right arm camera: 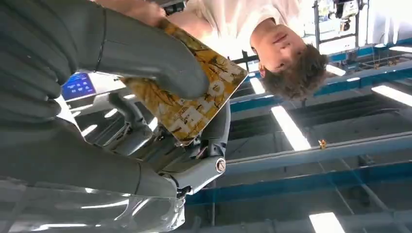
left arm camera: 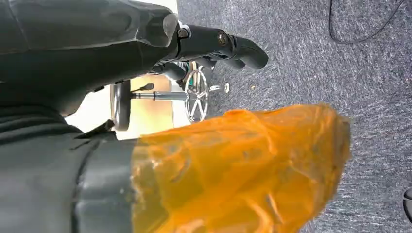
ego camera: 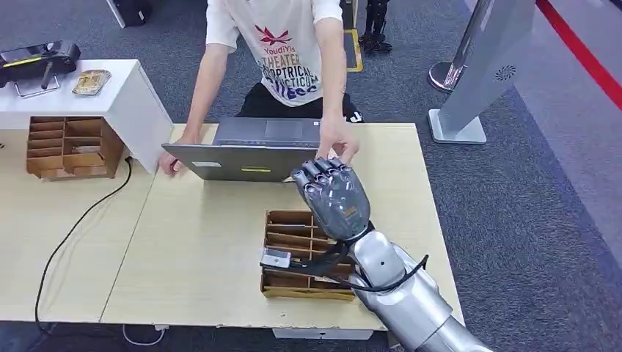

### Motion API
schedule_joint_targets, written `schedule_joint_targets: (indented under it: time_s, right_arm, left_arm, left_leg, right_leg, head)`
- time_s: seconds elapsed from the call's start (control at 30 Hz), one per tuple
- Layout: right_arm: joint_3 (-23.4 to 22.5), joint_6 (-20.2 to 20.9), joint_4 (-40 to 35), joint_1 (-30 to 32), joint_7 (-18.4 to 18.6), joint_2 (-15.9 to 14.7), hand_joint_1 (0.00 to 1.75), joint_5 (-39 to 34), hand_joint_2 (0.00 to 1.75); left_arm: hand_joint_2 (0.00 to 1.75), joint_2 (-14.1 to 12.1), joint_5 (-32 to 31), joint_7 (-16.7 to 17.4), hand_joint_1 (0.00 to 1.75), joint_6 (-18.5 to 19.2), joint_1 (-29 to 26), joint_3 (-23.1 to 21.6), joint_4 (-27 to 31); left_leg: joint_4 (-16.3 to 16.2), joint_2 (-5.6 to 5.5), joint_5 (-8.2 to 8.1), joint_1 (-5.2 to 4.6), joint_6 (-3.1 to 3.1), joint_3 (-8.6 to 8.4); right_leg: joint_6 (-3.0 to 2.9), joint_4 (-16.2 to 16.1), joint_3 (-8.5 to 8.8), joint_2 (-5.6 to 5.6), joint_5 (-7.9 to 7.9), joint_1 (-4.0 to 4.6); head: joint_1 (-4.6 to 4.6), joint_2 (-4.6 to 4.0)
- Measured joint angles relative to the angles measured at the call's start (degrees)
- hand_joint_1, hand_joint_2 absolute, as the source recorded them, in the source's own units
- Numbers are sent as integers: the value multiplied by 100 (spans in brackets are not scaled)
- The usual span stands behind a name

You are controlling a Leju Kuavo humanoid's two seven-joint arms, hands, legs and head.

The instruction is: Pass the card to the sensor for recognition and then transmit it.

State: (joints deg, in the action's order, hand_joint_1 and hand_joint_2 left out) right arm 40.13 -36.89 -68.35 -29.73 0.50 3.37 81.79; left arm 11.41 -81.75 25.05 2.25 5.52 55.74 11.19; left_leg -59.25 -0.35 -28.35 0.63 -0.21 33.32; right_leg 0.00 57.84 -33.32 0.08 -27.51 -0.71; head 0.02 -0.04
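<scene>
I am holding the right hand (ego camera: 336, 196) raised above the bench (ego camera: 213, 242), its back toward the head camera, and in the right wrist view its fingers (right arm camera: 214, 133) and thumb are clamping on the card (right arm camera: 194, 99), a yellow patterned one lying flat between them. A person's hand (ego camera: 339, 144) is reaching in just past my fingertips, touching or nearly touching the card's far edge; I cannot tell whether that hand is still gripping it. Behind my fingers the wooden card rack (ego camera: 293, 253) is sitting on the bench, and beyond them an open laptop (ego camera: 253, 150). I judge the pick-up from the person's hand under way; whether the sensor has read the card I cannot tell. Taking the card and placing it in the rack is what is left. My left hand (left arm camera: 214, 46) is hanging over carpet, fingers open and holding nothing.
</scene>
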Motion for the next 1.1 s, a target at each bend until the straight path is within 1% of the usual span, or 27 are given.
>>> schedule_joint_targets:
  time_s: [0.2, 0.43, 0.6, 0.67, 0.7, 0.73, 0.8, 0.9, 1.0, 1.1]
  right_arm:
    - [-9, -9, 37, 13, -4, 11, 175, -39, 175]
    - [-85, -13, -28, 166, -234, 83, 175, -677, 175]
    - [-206, -11, -199, 303, -341, 116, 175, -1054, 175]
    - [-249, 13, -279, 358, -432, 127, 175, -1327, 175]
    - [-289, 44, -350, 407, -523, 133, 175, -1568, 175]
    - [-337, 158, -435, 455, -650, 147, 175, -1960, 175]
    - [-424, 532, -656, 572, -940, 188, 175, -2951, 175]
    - [-612, 1100, -986, 739, -1215, 243, 175, -4100, 175]
    - [-839, 1595, -1319, 910, -1388, 317, 175, -5110, 175]
    - [-1082, 2003, -1596, 1067, -1462, 359, 175, -5883, 175]
  left_arm:
    - [0, 0, 18, 0, 0, 0, 0, 0, 0]
    - [0, 0, 48, 2, 0, -2, -1, 0, 0]
    - [0, 0, 52, 2, 0, -4, -2, 0, 0]
    - [0, 0, 61, 2, 0, -7, -2, 0, 0]
    - [0, 2, 70, 2, 0, -13, -2, 0, 0]
    - [0, 2, 88, 2, 0, -22, -6, 0, 0]
    - [0, 2, 122, 2, 0, -22, -8, 0, 0]
    - [0, 2, 160, 0, 0, -28, -12, 2, 0]
    - [0, 2, 177, 0, 0, -39, -12, 4, 0]
    - [0, 4, 206, 0, 0, -46, -14, 9, 0]
  left_leg:
    - [0, 0, 0, 0, 0, 0]
    - [0, 0, 0, 0, 0, 0]
    - [0, 0, 0, 0, 0, 0]
    - [0, 0, 0, 0, 0, -1]
    - [0, 0, 0, 0, 0, -1]
    - [0, 0, 0, 0, 0, -1]
    - [0, 0, 0, 0, 0, 0]
    - [0, 0, 0, 0, 0, 0]
    - [0, 0, 0, 0, 0, 0]
    - [0, 0, 0, 0, 0, 0]
  right_leg:
    - [0, 0, -1, 0, 0, 0]
    - [0, 0, -1, 0, 0, 0]
    - [0, 0, 0, 0, 0, 0]
    - [0, 0, 0, 0, 0, 0]
    - [0, 0, 0, 0, 0, 0]
    - [0, 0, 0, -1, 0, 0]
    - [0, 0, -1, 0, 0, 0]
    - [0, 0, -1, 0, 0, 0]
    - [0, 0, -1, -1, 0, 0]
    - [0, 0, 0, -1, 0, 0]
  head:
    - [0, 0]
    - [0, 0]
    - [2, 0]
    - [0, 0]
    - [2, 0]
    - [2, 0]
    - [2, 0]
    - [2, 0]
    - [0, 0]
    - [2, 0]
